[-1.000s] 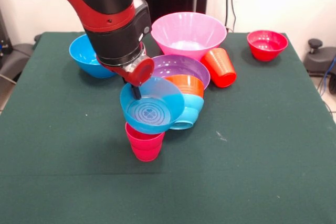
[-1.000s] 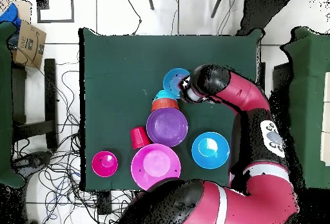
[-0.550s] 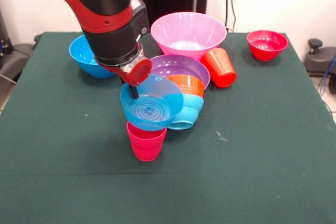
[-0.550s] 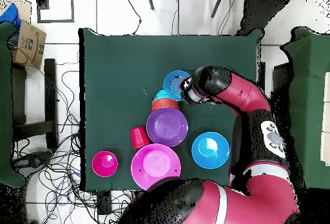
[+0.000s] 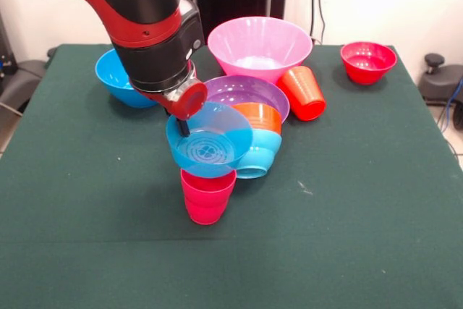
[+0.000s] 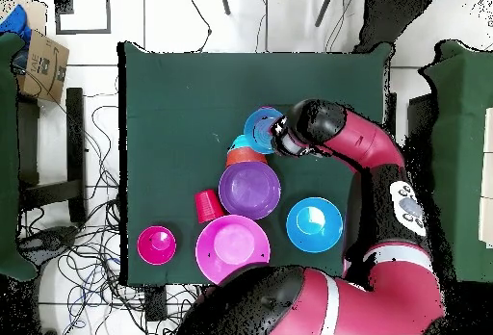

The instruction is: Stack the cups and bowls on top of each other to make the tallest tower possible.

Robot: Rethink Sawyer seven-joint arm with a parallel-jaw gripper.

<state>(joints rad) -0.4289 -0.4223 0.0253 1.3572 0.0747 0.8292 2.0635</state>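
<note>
Holding a small translucent blue plastic bowl (image 5: 208, 148) by its rim, the gripper (image 5: 184, 127) hovers over the pinkish-red stepped plastic cup (image 5: 207, 196), frame centre — tower barely begun; remaining bowls and cup mostly unstacked.

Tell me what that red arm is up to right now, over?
Pincer shut on small blue bowl, bowl tilted. Pinkish-red cup upright just beneath it. Orange bowl nested in light-blue bowl close behind; nothing blocking.
</note>
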